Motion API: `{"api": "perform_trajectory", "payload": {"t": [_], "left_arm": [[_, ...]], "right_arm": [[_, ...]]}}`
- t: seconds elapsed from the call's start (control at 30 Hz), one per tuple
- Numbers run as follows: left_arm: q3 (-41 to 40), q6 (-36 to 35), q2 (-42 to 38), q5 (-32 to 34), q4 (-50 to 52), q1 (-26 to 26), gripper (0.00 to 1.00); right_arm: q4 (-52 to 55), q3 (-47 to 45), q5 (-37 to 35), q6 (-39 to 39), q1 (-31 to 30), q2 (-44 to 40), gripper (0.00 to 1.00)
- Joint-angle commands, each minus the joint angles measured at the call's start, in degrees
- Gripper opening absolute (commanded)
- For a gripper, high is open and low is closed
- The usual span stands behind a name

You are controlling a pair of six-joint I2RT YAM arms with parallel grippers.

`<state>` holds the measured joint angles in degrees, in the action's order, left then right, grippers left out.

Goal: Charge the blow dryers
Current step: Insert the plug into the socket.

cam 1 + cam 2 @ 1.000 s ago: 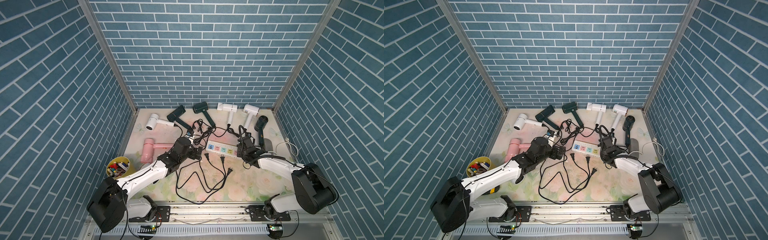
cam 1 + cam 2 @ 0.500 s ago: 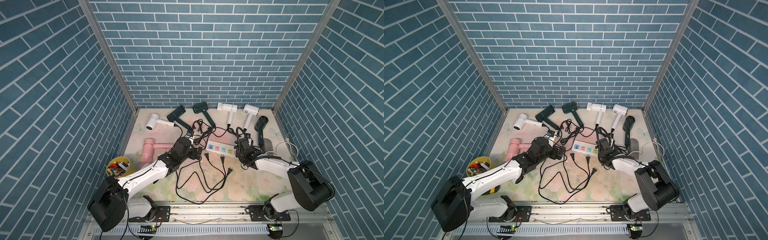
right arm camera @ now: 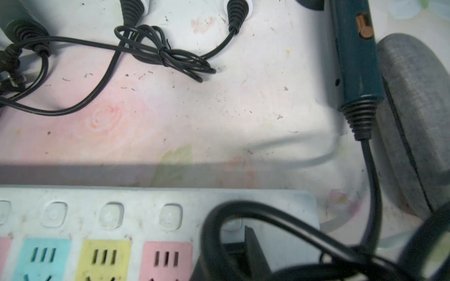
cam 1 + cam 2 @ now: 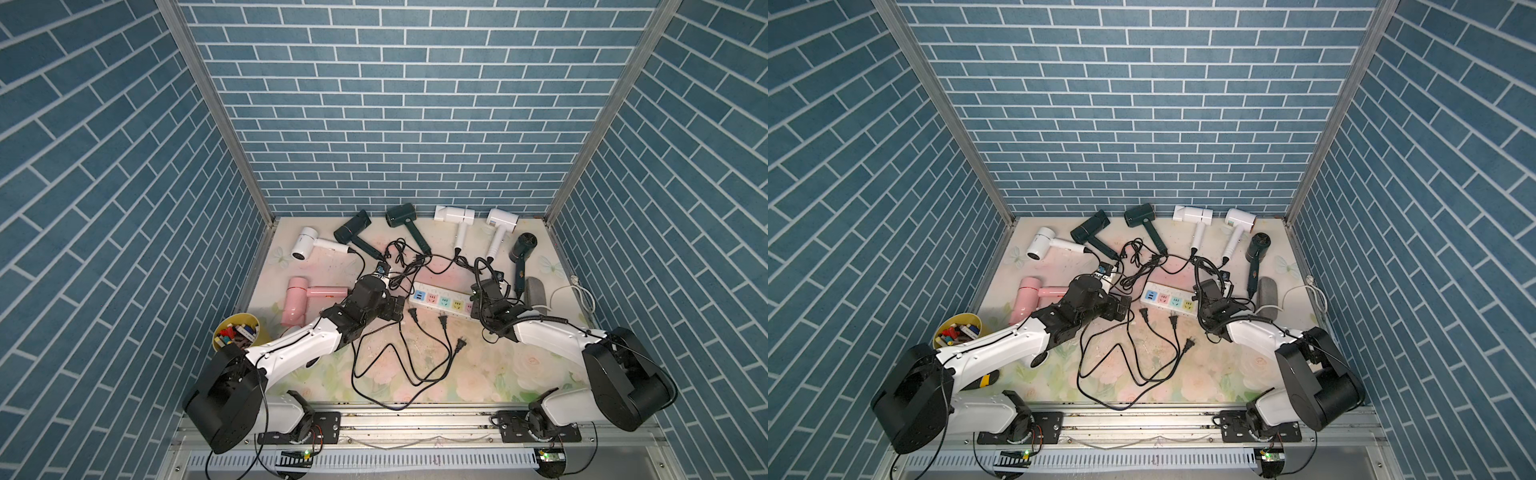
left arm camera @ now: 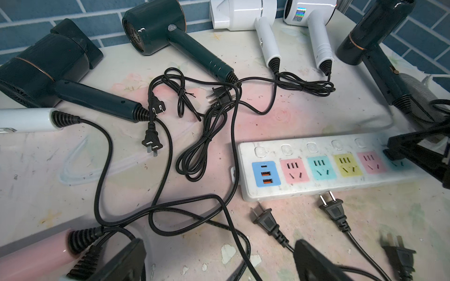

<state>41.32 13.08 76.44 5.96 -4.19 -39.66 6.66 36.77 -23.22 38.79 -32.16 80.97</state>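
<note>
Several blow dryers lie along the back of the table: white (image 4: 305, 245), dark (image 4: 353, 226), dark green (image 4: 401, 216), two white (image 4: 455, 215) (image 4: 503, 219), black (image 4: 524, 245), and a pink one (image 4: 297, 299) at the left. Their black cords tangle in the middle. My right gripper (image 4: 478, 297) is at the right end of the power strip (image 4: 440, 301), shut on the black dryer's plug (image 3: 233, 258) over the end socket. My left gripper (image 4: 395, 309) is open just left of the strip, over a loose cord (image 5: 233, 233).
Three loose plugs (image 4: 413, 313) (image 4: 442, 322) (image 4: 459, 345) lie in front of the strip, with cord loops spreading toward the front edge. A grey cylinder (image 4: 535, 291) lies right of the strip beside a white cable. A yellow cup (image 4: 237, 340) stands at the left.
My right gripper has barely moved, still at the strip's right end, with the plug. The left arm has moved down a little.
</note>
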Motion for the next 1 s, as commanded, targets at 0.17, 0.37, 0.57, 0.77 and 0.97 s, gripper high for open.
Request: {"api": "perform_trajectory", "payload": {"t": [0.17,0.37,0.57,0.77,0.97], "left_arm": [[0.4,-0.3,0.3,-0.1,-0.3,-0.1,1.00],[0.4,-0.2,-0.3,-0.5,-0.1,-0.1,0.99],[-0.1,0.0,-1.8,-0.4,-0.1,-0.1,0.99],[-0.4,0.1,-2.7,-1.0,-0.2,-0.1,1.00],[-0.4,0.1,-3.1,-1.6,0.1,-0.1,0.99]], "right_arm": [[20.2,-1.4,10.1,4.6,-1.5,4.0,0.00],[24.4,2.8,4.1,3.9,-1.1,5.7,0.00],[24.4,7.0,4.3,0.4,0.6,7.6,0.19],[26.6,12.7,5.8,-3.9,2.1,7.2,0.48],[26.9,14.4,13.4,-7.7,3.8,2.3,0.68]]}}
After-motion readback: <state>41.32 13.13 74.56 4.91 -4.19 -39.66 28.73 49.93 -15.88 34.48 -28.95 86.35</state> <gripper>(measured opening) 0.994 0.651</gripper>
